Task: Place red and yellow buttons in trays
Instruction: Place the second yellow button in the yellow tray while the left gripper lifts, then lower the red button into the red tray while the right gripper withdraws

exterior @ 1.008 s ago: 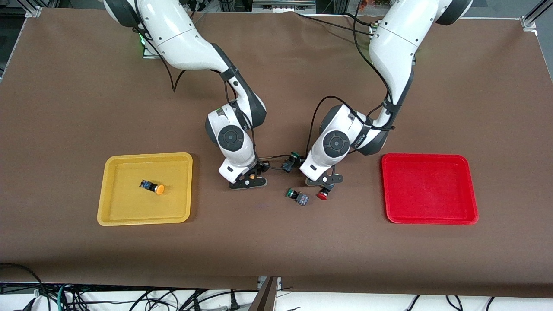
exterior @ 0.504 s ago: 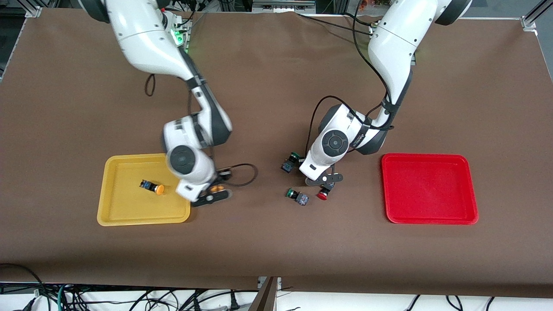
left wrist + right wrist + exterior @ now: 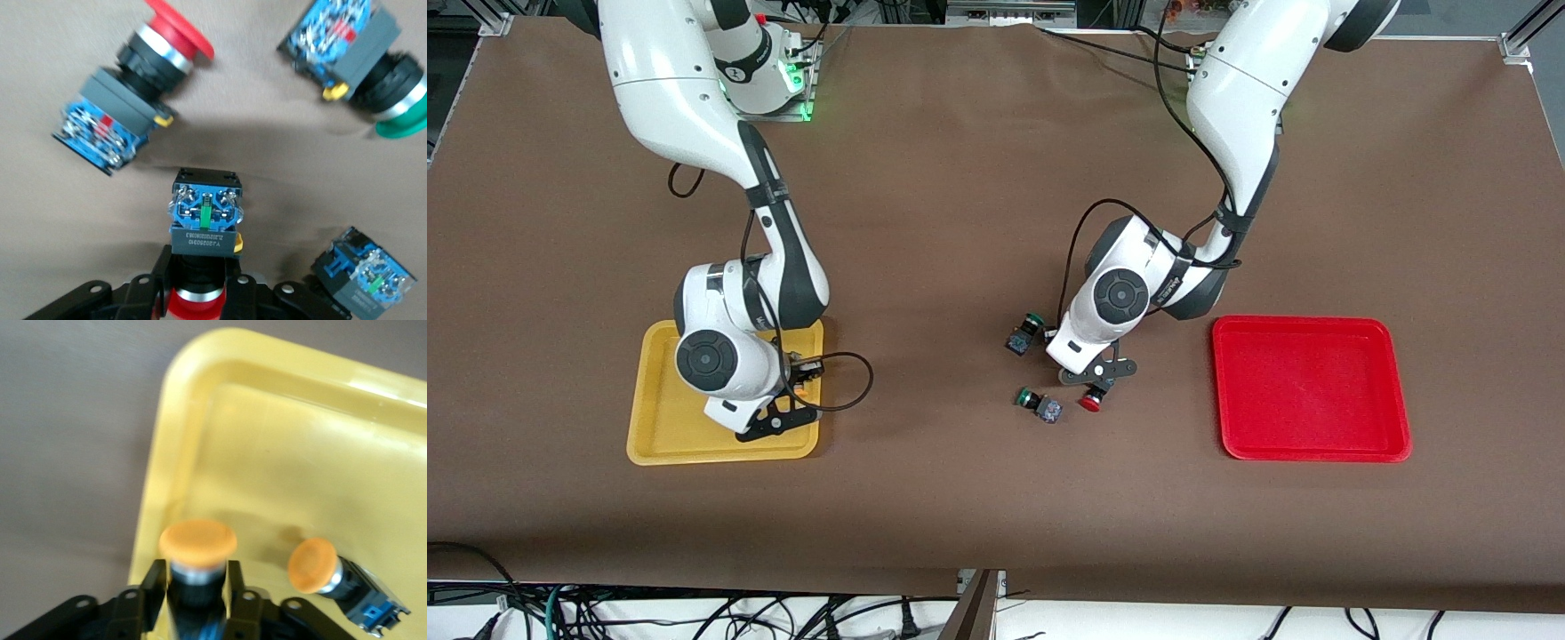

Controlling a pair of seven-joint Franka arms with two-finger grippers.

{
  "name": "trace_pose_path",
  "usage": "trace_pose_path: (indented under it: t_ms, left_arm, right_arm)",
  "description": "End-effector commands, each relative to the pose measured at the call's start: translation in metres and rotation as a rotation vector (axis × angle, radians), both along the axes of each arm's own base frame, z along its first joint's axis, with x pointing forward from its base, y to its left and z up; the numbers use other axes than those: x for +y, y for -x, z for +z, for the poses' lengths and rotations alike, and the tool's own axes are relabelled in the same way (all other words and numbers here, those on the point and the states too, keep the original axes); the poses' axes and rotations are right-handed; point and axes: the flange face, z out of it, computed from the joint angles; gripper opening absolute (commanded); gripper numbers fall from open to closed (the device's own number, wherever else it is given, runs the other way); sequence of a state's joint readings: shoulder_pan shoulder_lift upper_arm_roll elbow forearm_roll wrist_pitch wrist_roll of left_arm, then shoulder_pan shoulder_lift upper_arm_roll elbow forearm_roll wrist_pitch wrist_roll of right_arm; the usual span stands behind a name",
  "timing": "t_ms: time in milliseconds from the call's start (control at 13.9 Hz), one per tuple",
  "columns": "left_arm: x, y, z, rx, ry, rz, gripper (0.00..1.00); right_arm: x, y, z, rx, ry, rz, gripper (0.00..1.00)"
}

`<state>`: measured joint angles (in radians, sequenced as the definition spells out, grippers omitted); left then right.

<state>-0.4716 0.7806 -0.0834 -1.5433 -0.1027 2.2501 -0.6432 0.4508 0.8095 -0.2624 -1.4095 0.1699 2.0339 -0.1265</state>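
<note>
My right gripper (image 3: pixel 781 414) is shut on a yellow button (image 3: pixel 198 540) and holds it over the yellow tray (image 3: pixel 660 427), at the tray's corner toward the table's middle. A second yellow button (image 3: pixel 313 565) lies in that tray (image 3: pixel 280 453); the right arm hides it in the front view. My left gripper (image 3: pixel 1098 380) is low at the table's middle, shut on the neck of a red button (image 3: pixel 203 220), whose red cap (image 3: pixel 1089 403) shows. A second red button (image 3: pixel 133 93) lies close by. The red tray (image 3: pixel 1307 387) holds nothing.
Two green-capped switches lie beside the left gripper: one (image 3: pixel 1024 329) farther from the front camera, one (image 3: pixel 1039 404) nearer. They also show in the left wrist view, one (image 3: pixel 363 60) with its green cap and one (image 3: pixel 360 273) showing only its blue body. Cables hang from both wrists.
My right arm has swung from the table's middle to over the yellow tray, carrying the yellow button. My left gripper has stayed at the red button.
</note>
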Motion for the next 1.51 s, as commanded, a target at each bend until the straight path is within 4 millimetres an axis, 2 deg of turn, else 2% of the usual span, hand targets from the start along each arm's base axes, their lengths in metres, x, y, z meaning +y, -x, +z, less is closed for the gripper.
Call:
trace_pose_path:
  t_ms: [0, 72, 216, 288, 432, 576, 648, 792, 936, 1080, 1223, 1439]
  left_arm:
    - [0.025, -0.021, 0.036, -0.038, 0.020, 0.031, 0.16]
    - [0.040, -0.029, 0.048, -0.043, 0.024, 0.020, 0.16]
    - [0.077, -0.043, 0.067, -0.034, 0.028, -0.038, 0.17]
    - [0.100, -0.051, 0.074, -0.025, 0.031, -0.071, 0.17]
    - [0.149, -0.064, 0.082, -0.010, 0.042, -0.146, 0.18]
    - [0.194, -0.072, 0.084, 0.013, 0.056, -0.194, 0.20]
    - [0.219, -0.076, 0.084, 0.021, 0.062, -0.205, 0.20]
    - [0.261, -0.083, 0.086, 0.014, 0.071, -0.220, 0.20]
    - [0.292, -0.085, 0.081, 0.018, 0.072, -0.203, 0.20]
    - [0.310, -0.084, 0.069, 0.035, 0.072, -0.175, 0.20]
    - [0.327, -0.080, 0.053, 0.059, 0.066, -0.154, 0.21]
    - [0.334, -0.068, 0.033, 0.084, 0.045, -0.162, 0.22]
  right_arm:
    - [-0.008, -0.002, 0.012, -0.006, -0.025, -0.016, 0.99]
    - [-0.007, -0.004, 0.019, -0.016, -0.029, -0.018, 0.99]
    - [-0.003, -0.004, 0.047, -0.028, -0.048, -0.027, 0.99]
    - [0.002, -0.003, 0.070, -0.053, -0.067, -0.046, 0.99]
    - [0.001, 0.001, 0.119, -0.071, -0.088, -0.068, 0.99]
    - [-0.008, 0.014, 0.182, -0.081, -0.115, -0.100, 0.99]
    - [-0.020, 0.023, 0.219, -0.107, -0.119, -0.137, 0.99]
    - [-0.046, 0.054, 0.283, -0.096, -0.137, -0.162, 0.99]
    - [-0.069, 0.080, 0.335, -0.118, -0.117, -0.158, 1.00]
    - [-0.081, 0.099, 0.358, -0.123, -0.088, -0.150, 1.00]
    - [-0.089, 0.107, 0.355, -0.122, -0.060, -0.148, 1.00]
    - [-0.090, 0.105, 0.349, -0.119, -0.068, -0.146, 1.00]
